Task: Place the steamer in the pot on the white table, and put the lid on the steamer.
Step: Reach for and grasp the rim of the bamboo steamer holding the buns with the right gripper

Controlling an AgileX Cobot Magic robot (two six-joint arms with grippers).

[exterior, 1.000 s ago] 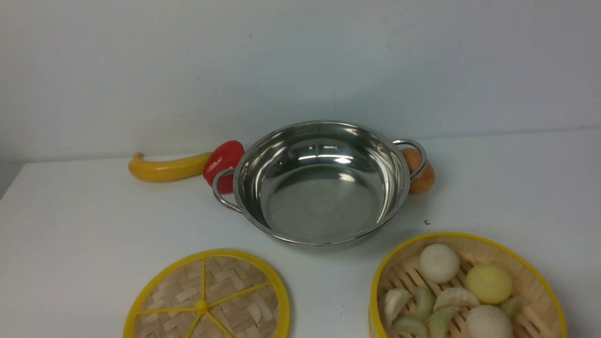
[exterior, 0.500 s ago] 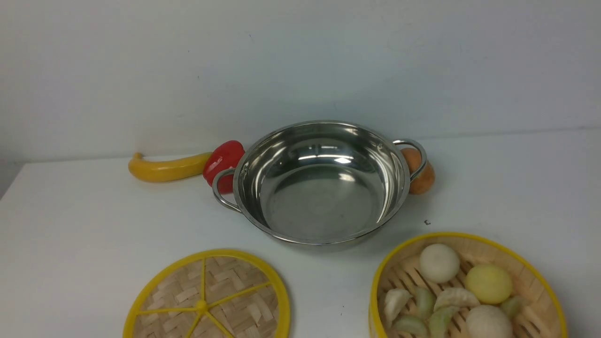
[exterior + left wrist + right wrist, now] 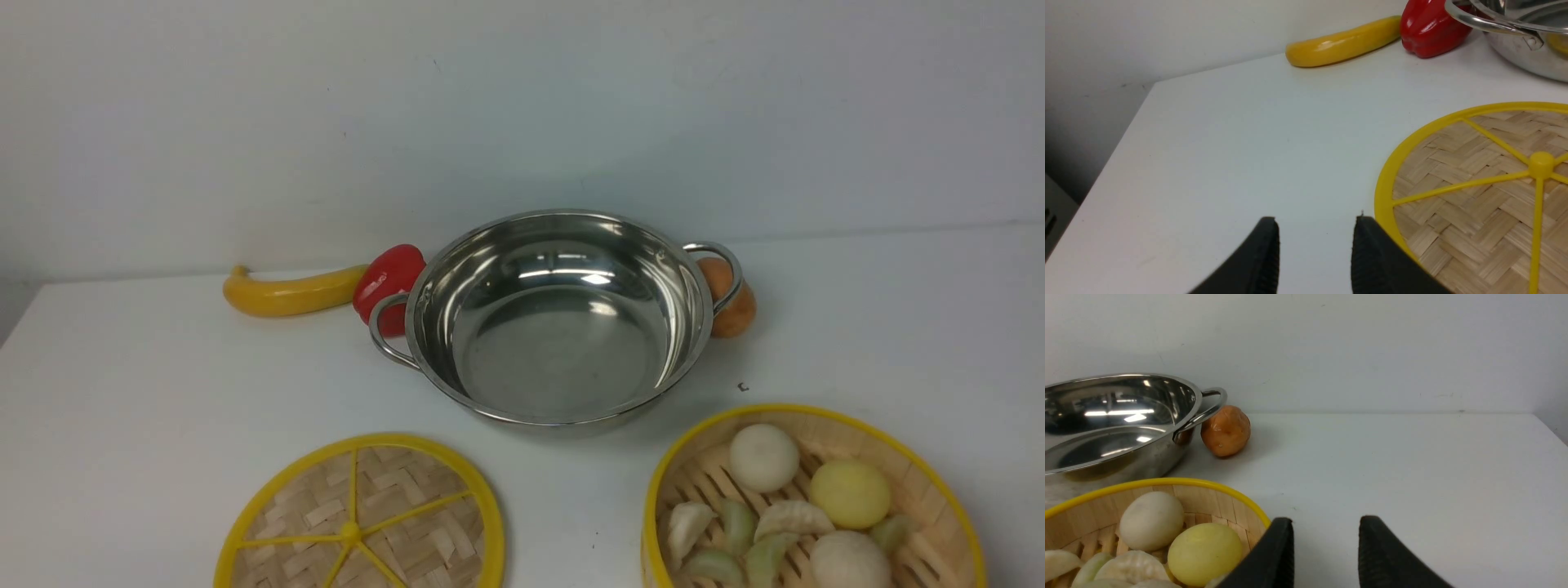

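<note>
Pot (image 3: 563, 327) sits mid-frame, lid (image 3: 392, 506) lower left, steamer (image 3: 841, 433) lower right; left end effector (image 3: 1316, 241) and right end effector (image 3: 1326, 539) both have their jaws apart, holding nothing.

On the table (image 3: 147, 384), the lid (image 3: 359, 523) lay front-left of the pot (image 3: 563, 343), the steamer (image 3: 849, 433) front-right; bell pepper (image 3: 390, 282) and banana (image 3: 286, 294) sat left of it, potato (image 3: 735, 314) right.

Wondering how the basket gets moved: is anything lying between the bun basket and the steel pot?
No, just bare white table between steamer and pot, shown in front view.
</note>
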